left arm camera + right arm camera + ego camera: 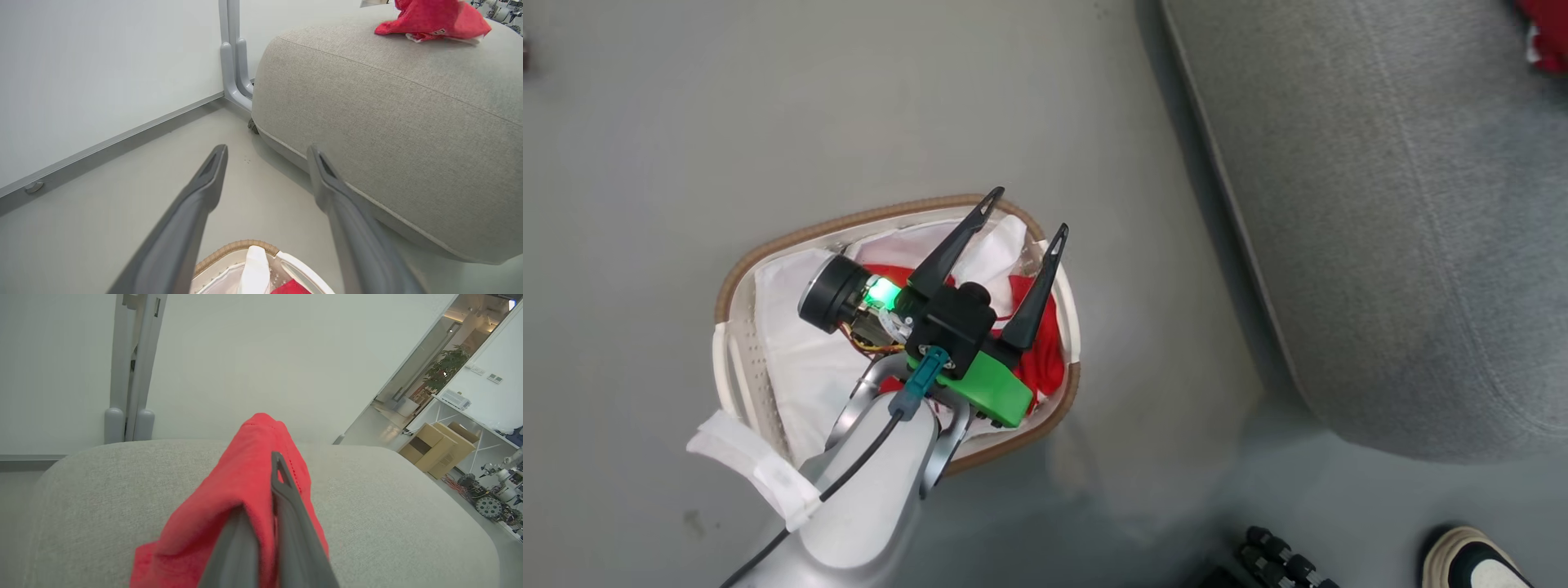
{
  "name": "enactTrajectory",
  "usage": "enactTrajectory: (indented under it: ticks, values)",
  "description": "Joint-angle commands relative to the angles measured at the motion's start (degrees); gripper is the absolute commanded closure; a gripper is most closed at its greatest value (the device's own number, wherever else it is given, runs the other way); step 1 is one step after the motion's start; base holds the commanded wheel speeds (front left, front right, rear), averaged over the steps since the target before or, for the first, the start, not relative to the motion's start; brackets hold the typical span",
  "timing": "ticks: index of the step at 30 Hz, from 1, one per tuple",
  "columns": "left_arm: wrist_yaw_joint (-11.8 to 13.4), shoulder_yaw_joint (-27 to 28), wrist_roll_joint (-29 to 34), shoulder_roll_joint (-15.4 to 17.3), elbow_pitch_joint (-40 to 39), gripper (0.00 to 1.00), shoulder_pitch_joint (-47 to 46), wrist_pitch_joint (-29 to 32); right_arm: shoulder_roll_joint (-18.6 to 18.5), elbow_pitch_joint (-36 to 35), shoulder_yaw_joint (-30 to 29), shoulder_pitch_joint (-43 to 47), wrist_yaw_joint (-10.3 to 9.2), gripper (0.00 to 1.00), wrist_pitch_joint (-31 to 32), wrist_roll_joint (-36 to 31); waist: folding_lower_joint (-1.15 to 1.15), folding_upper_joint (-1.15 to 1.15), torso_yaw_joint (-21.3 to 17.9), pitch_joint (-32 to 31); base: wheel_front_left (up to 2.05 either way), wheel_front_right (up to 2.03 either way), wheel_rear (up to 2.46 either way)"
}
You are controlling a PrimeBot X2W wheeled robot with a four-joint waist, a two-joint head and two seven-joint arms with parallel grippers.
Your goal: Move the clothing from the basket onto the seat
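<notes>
The cream basket (849, 220) with a brown rim stands on the floor, holding a white liner (792, 351) and a red garment (1045, 347). My left gripper (1027, 212) hovers above the basket's far end, open and holding nothing. In the left wrist view its fingers (204, 192) frame bare floor, with the basket rim (233, 248) below them. The grey seat (1405, 245) lies to the right. My right gripper (261, 498) is shut on another red garment (245, 473), just above the seat (388, 490). That garment (433, 18) also shows on the seat's top.
A person's shoe (1470, 559) and a black ribbed object (1282, 559) are at the lower right on the floor. A white wall with a grey post (233, 53) stands behind the seat (388, 122). Cardboard boxes (441, 447) and machine parts sit beyond the seat.
</notes>
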Motion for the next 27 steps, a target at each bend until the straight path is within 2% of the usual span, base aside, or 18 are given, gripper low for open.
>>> enactTrajectory:
  ticks: [1, 7, 8, 9, 18, 27]
  values:
    - [0.1, 0.4, 0.3, 0.5, 0.0, 0.0, -0.2, 0.0, 0.6, -0.1, -0.3, 1.5, -0.08, 1.0, -0.3, 0.2, 0.0, 0.0, 1.6, 1.3, 0.0, 0.0, 0.0]
    - [0.2, 0.7, 0.0, 0.2, 0.8, 0.0, 0.8, 0.0, 4.3, 0.4, -2.2, 7.6, -0.08, 1.0, -0.3, 0.3, 0.0, 0.0, 1.6, -0.5, 0.0, 0.0, 0.0]
    - [0.1, 0.7, -0.1, 0.2, 0.8, 0.0, 1.1, 0.0, 4.9, 0.3, -2.7, 8.9, -0.08, 0.57, -0.3, 0.3, 0.0, 0.0, 1.5, -1.0, 0.0, 0.0, 0.0]
    - [0.2, 0.8, -0.2, 0.1, 0.8, 0.0, 1.4, 0.0, 5.6, 0.5, -3.0, 10.3, -0.08, 0.0, -0.3, 0.3, 0.0, 0.0, 1.5, -1.7, 0.0, 0.0, 0.0]
    - [1.7, 3.6, -1.4, 0.6, 1.6, 0.0, 5.4, 0.0, 8.9, -5.1, -1.2, 21.8, -0.08, 0.0, -0.3, 1.9, 0.0, 0.0, 1.9, -8.4, 0.0, 0.0, 0.0]
    - [4.2, 9.1, -2.3, 1.3, 1.3, 0.0, 11.1, 0.0, 11.2, -11.4, 5.9, 31.8, -0.08, 0.0, -0.3, 6.0, 0.0, 0.0, 4.5, -15.0, 0.0, 0.0, 0.0]
